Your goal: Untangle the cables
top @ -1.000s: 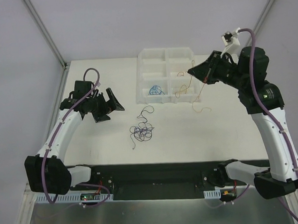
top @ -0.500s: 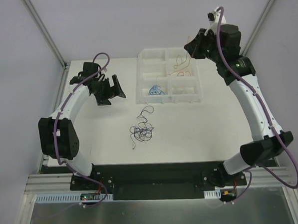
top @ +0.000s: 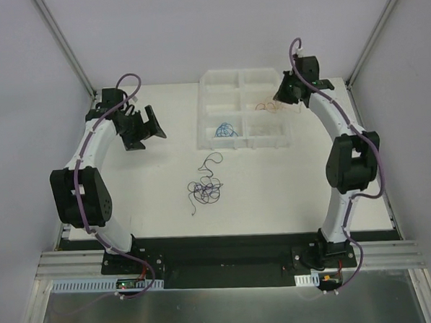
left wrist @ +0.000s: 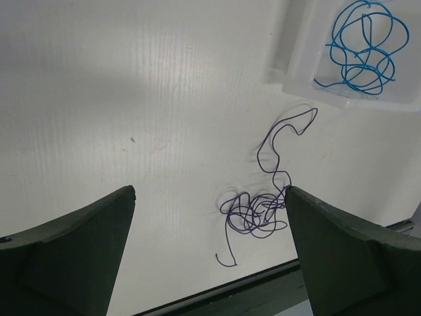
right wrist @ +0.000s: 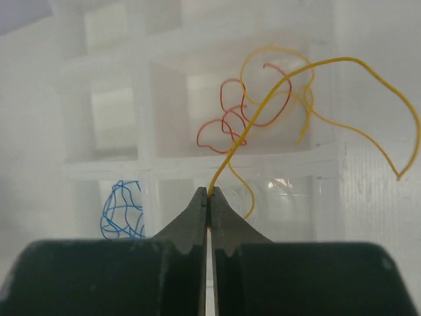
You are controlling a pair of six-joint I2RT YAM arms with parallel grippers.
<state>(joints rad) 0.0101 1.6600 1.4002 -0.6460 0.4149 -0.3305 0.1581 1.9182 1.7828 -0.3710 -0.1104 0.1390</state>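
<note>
Nearest the arm bases, a dark purple cable (left wrist: 253, 214) lay in a small curly knot on the white table (top: 145, 201), one loose end trailing toward the near edge and one longer strand snaking away toward the tray (top: 243, 106). Nothing was touching it. To its left and farther back, the left gripper (left wrist: 209, 191) hung above the table with its jaws spread wide and nothing between them; in its wrist view the purple knot lay on the table between the two fingers, nearer the right one. Beyond the knot stood the clear plastic tray, divided into compartments. A blue cable (left wrist: 362, 46) sat coiled in the near left compartment, well apart from the purple one. Farther back, in the right column, a red cable (right wrist: 230, 118) lay looped in the middle compartment. At the tray's far right side the right gripper (right wrist: 209, 192) had its jaws clenched on a yellow cable (right wrist: 316, 66), pinching it near one end; from the fingertips the yellow strand rose and arched over the red cable's compartment.
</note>
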